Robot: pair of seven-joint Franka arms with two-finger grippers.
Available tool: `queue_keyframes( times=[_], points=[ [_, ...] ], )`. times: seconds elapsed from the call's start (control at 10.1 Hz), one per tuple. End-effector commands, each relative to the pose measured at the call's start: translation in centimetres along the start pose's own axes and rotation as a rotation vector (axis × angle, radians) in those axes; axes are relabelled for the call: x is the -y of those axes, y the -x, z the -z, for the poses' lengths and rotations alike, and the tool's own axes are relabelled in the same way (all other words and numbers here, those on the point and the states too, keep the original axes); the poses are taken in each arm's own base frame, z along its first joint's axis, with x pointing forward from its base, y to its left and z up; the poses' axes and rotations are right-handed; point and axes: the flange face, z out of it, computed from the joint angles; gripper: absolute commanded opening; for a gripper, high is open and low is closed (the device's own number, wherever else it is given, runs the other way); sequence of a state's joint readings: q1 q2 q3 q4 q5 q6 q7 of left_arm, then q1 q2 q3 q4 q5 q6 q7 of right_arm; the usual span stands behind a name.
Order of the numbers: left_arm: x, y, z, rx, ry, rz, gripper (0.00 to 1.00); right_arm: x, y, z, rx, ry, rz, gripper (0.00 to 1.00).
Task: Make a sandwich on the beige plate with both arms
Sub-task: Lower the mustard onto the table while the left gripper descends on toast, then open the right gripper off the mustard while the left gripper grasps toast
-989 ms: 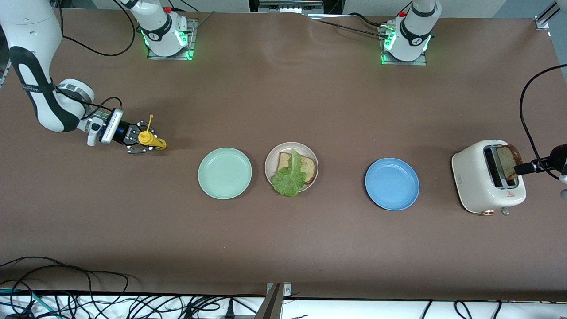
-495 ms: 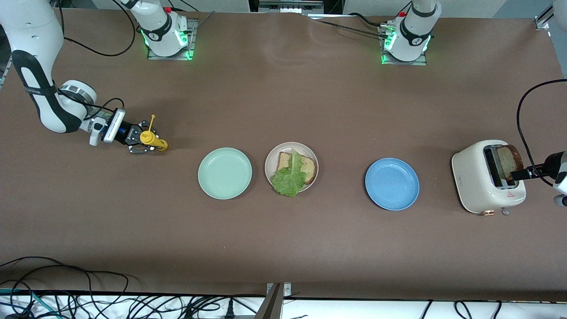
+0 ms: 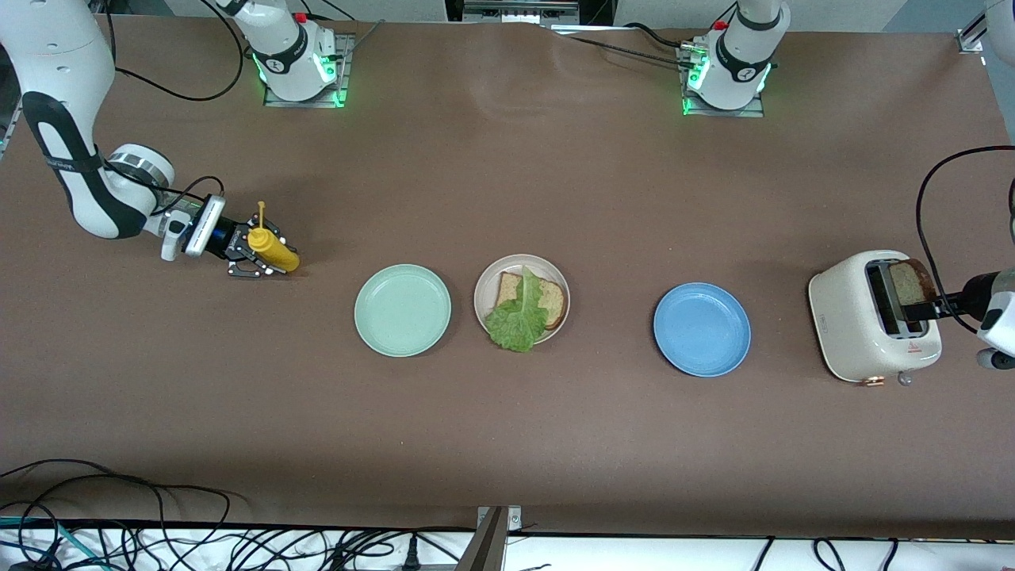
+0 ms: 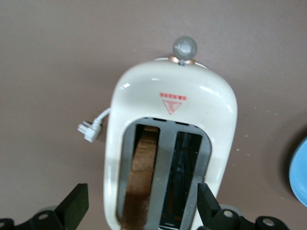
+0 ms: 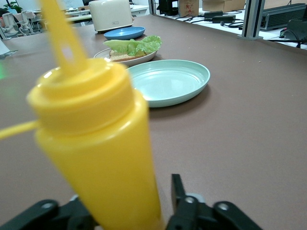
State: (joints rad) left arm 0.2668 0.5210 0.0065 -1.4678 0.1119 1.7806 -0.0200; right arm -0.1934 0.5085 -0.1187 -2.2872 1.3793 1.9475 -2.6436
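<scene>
Beige plate: set at mid-table between a mint green plate and a blue plate. On it one bread slice was laid, with a lettuce leaf draped over it and overhanging the rim on the side nearer the front camera.

Second bread slice: standing in one slot of a cream toaster at the left arm's end of the table.

Left gripper: positioned over the toaster, fingers spread wide to either side of its body, nothing held.

Right gripper: low at the right arm's end of the table, around a yellow squeeze bottle. Whether the fingers were pressed against the bottle or slightly apart from it could not be told.
</scene>
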Motion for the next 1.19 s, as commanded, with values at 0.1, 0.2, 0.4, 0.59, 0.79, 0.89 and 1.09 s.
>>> queue_keyframes(
  times=[0.1, 0.2, 0.4, 0.59, 0.79, 0.89, 1.09],
  points=[
    [0.7, 1.4, -0.4, 0.030, 0.059, 0.004, 1.00, 0.0, 0.8, 1.4, -0.019, 0.035, -0.010, 1.00],
    [0.7, 1.4, -0.4, 0.030, 0.060, 0.004, 1.00, 0.0, 1.1, 2.2, -0.009, 0.042, -0.013, 1.00],
    [0.9, 1.5, -0.5, 0.042, 0.059, 0.005, 0.61, 0.3, 2.1, 3.6, 0.016, 0.041, -0.022, 1.00],
    [1.5, 2.3, -0.9, 0.101, 0.063, 0.012, 0.38, 0.5, 3.5, 6.4, 0.068, 0.037, -0.032, 1.00],
    [1.6, 3.0, 0.2, 0.121, 0.063, 0.015, 0.16, 0.2, 3.3, 10.1, 0.170, -0.012, -0.118, 1.00],
    [1.7, 3.5, 1.0, 0.132, 0.063, 0.015, 0.01, -0.9, 1.9, 11.7, 0.226, -0.031, -0.160, 1.00],
    [1.5, 4.6, 4.0, 0.106, 0.061, 0.016, 0.00, -5.0, -2.6, 15.5, 0.392, -0.053, -0.202, 1.00]
  ],
)
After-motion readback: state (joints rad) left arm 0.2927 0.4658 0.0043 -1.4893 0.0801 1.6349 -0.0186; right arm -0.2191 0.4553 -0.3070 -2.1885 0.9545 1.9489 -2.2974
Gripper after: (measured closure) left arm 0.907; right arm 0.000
